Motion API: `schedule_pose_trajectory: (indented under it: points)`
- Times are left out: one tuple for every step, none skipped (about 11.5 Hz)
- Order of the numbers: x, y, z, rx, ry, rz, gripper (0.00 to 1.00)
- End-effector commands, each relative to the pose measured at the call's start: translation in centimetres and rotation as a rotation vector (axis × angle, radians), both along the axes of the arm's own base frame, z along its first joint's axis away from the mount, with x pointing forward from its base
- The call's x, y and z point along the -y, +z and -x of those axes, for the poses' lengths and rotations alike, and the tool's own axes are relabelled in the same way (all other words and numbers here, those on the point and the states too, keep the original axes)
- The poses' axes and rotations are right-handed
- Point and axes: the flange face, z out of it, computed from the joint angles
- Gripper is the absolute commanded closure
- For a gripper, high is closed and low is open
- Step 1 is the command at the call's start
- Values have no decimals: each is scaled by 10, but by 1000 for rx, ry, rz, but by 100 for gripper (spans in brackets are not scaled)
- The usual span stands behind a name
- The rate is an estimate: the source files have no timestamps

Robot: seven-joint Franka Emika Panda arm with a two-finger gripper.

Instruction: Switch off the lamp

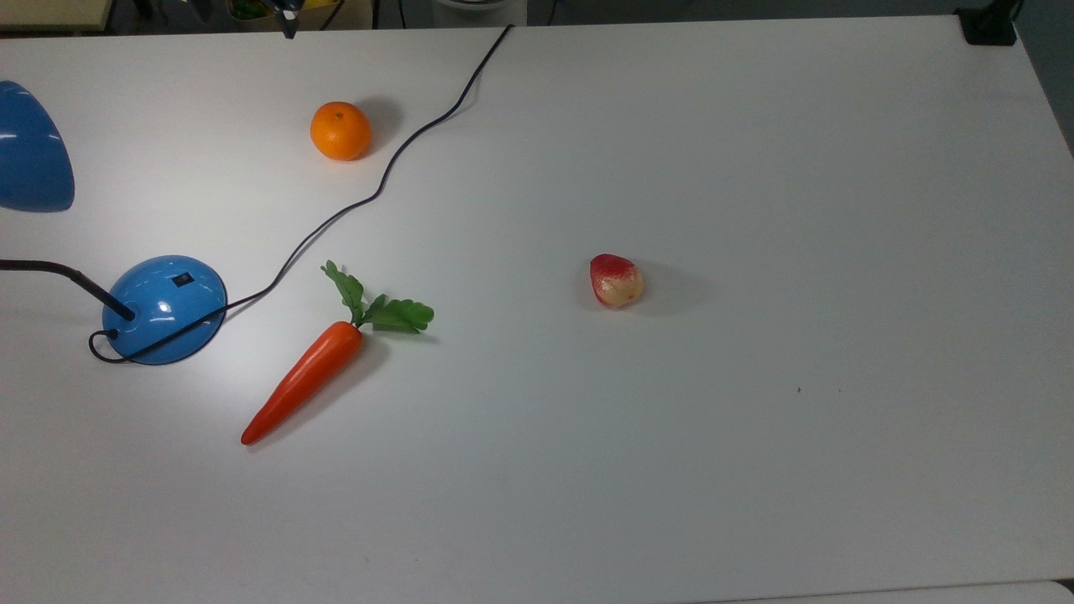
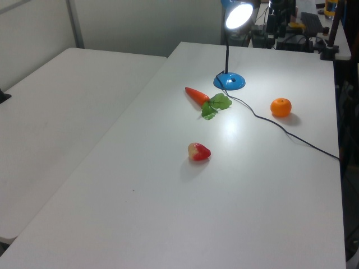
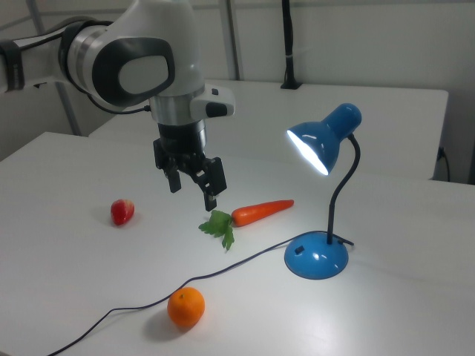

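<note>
The lamp is blue and lit. In the right view its cone shade (image 3: 326, 141) glows above the dome base (image 3: 316, 258), joined by a thin black neck. A small black switch (image 1: 183, 279) sits on the base (image 1: 164, 309) in the top view, and the shade (image 1: 29, 159) is at the top view's left edge. In the left view the bright shade (image 2: 238, 15) stands over the base (image 2: 229, 82) at the far end. My gripper (image 3: 193, 194) hangs open and empty above the table, well to the right view's left of the lamp, nearer that camera than the carrot's leaves.
A toy carrot (image 1: 302, 382) lies beside the base. An orange (image 1: 341, 131) and a red strawberry-like fruit (image 1: 616, 280) rest on the white table (image 1: 755, 461). The black cord (image 1: 386, 172) snakes from the base to the far edge.
</note>
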Motion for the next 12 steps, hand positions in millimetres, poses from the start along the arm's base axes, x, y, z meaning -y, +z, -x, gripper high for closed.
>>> schedule_pose_trajectory:
  points:
    - [0,6,4,-23,26,-5,0]
    - [-1,6,5,-28,27,-7,0]
    - [-2,7,5,-28,28,-7,0]
    - [-2,7,6,-30,28,-8,0]
    - [-2,7,6,-28,28,-8,0]
    - [-2,8,6,-28,30,-8,0]
    - [-2,8,7,-33,30,-10,0]
    - [-2,8,7,-33,28,-10,0]
    - [-2,8,7,-33,28,-10,0]
    - [-2,6,7,-36,28,-10,0]
    - [-1,6,7,-36,27,-10,0]
    - [-1,6,7,-36,27,-10,8]
